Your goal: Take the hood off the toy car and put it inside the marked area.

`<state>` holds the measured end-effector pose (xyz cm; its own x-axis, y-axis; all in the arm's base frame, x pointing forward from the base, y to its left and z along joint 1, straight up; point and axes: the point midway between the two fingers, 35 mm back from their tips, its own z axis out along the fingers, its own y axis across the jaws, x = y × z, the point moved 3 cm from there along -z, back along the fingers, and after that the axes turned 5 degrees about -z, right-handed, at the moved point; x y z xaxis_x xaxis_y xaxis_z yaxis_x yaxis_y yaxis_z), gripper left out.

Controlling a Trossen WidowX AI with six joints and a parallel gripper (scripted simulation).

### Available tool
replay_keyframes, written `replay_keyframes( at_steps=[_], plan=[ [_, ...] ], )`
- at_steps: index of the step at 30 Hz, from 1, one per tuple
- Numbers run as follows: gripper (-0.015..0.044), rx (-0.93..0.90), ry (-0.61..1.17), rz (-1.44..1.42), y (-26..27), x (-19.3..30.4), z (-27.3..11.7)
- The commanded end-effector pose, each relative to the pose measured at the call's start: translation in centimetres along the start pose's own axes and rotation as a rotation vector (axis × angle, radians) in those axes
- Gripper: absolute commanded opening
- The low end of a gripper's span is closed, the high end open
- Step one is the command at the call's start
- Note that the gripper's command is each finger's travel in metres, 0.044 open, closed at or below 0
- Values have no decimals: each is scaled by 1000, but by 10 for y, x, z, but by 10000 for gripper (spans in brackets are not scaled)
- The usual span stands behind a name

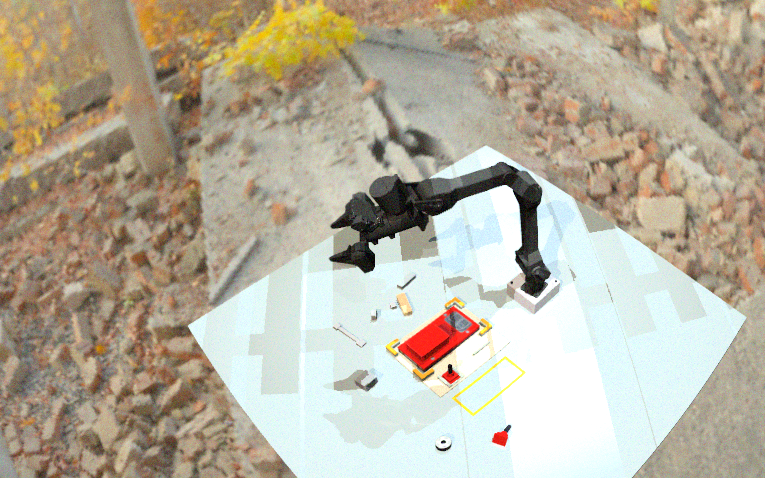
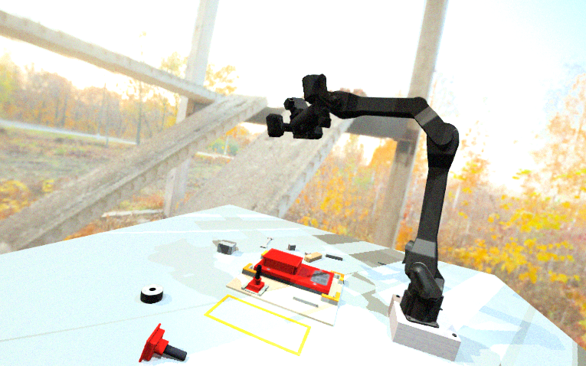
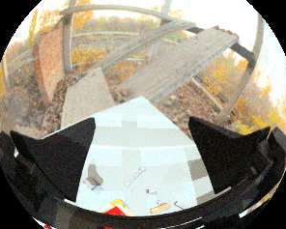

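The toy car (image 1: 454,336) (image 2: 304,273) is a flat red body with a grey window panel; only its red corner (image 3: 117,211) shows in the wrist view. A raised red box (image 1: 425,343) (image 2: 282,260), which looks like the hood, sits on the car's end away from the arm base. The marked area (image 1: 498,393) (image 2: 304,340) is a yellow rectangle outline on the table, with nothing in it. My gripper (image 1: 332,242) (image 2: 281,114) (image 3: 143,122) is open and empty, high above the table, pointing outward beyond the car, touching nothing.
Yellow corner brackets (image 1: 422,374) (image 2: 330,298) hold the car on a board (image 2: 320,312). A knobbed red piece (image 1: 450,375) (image 2: 255,285) stands beside it. Another red piece (image 1: 500,438) (image 2: 152,345), a black-and-white ring (image 2: 151,297), a grey block (image 1: 366,380) (image 3: 93,182) and a wooden block (image 1: 404,304) lie around.
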<state>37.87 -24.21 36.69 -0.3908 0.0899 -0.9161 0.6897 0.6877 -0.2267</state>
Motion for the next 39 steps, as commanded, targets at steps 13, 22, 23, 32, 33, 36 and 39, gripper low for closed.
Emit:
replay_keyframes(
  at_steps=[13,22,23,32,33,36,39],
  plan=[
    [440,-347,581,-337,68,152,8],
    [440,-573,947,-477,90,230,-22],
    [440,-599,990,-489,92,237,-27],
    [440,-637,1052,-505,91,249,-36],
    [440,-637,1052,-505,92,249,-36],
    [440,-637,1052,-505,92,250,-35],
    [440,-637,1052,-505,92,252,-34]
  ],
)
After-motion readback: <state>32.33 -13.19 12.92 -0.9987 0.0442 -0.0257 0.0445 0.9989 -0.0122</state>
